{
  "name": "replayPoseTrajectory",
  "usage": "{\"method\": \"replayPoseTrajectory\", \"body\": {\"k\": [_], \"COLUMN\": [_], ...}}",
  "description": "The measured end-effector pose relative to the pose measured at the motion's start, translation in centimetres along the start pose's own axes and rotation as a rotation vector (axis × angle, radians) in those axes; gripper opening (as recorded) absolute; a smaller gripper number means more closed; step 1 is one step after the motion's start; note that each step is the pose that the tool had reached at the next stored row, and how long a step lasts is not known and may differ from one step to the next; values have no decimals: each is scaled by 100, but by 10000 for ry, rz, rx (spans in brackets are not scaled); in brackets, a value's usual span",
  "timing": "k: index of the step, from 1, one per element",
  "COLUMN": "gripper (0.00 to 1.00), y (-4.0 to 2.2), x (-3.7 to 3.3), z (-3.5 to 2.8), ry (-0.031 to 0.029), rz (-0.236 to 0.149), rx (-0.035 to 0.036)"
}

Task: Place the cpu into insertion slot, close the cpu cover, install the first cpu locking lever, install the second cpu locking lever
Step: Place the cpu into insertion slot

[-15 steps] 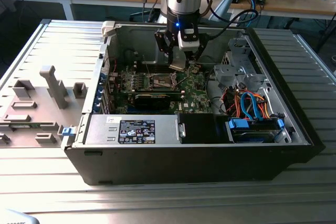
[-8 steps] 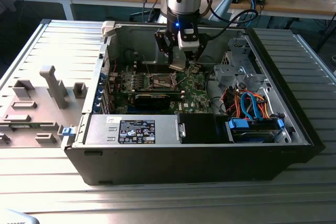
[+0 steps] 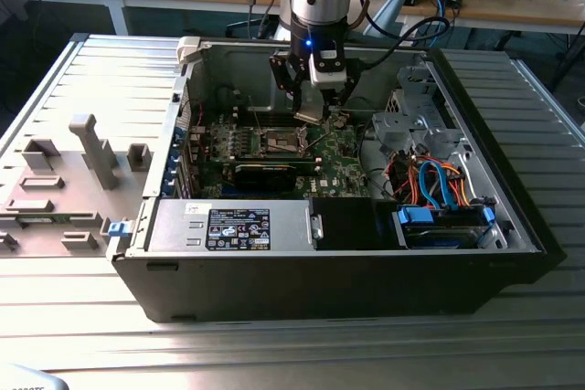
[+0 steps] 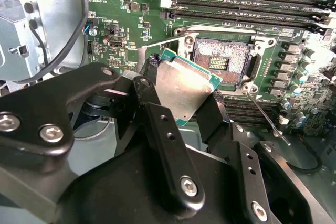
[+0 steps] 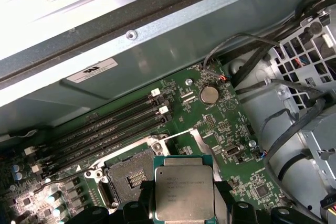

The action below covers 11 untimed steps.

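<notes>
A grey ribbed table [image 3: 274, 353] carries the open computer case [image 3: 320, 282] and grey fixture blocks [image 3: 91, 148].

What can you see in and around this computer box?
case: one, black, on the table
table: one, grey, under the case
board: one, green, inside the case
slot: one, dark with silver rim, empty, on the board
memory slots: several, black, beside the slot
battery: one, silver, on the board
cables: several, orange and blue, inside the case, exterior view's right
blocks: several, grey, beside the case, exterior view's left
cpu: one, silvery, held over the board
gripper: one, black, shut on the cpu
</notes>
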<state>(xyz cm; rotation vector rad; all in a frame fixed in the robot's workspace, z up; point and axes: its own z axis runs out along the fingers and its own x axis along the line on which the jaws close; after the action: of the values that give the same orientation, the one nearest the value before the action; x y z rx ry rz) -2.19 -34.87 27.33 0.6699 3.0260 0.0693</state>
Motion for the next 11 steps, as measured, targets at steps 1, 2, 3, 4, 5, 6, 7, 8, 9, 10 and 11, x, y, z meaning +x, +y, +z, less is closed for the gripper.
{"method": "replayPoseTrajectory", "body": {"k": [1, 2, 3, 4, 5, 6, 7, 8, 9, 10, 11], "gripper": [54, 54, 54, 54, 54, 54, 54, 54, 54, 54, 54], "y": [0, 0, 0, 0, 0, 0, 0, 0, 0, 0, 0], "x": [0, 0, 0, 0, 0, 0, 0, 0, 0, 0, 0], "z": [0, 0, 0, 0, 0, 0, 0, 0, 0, 0, 0], "ry": [0, -1, -2, -2, -3, -3, -4, -4, -4, -5, -5], "rz": [13, 30, 39, 47, 56, 63, 77, 84, 91, 101, 108], "rx": [1, 1, 2, 2, 3, 2, 3, 3, 3, 4, 4]}}
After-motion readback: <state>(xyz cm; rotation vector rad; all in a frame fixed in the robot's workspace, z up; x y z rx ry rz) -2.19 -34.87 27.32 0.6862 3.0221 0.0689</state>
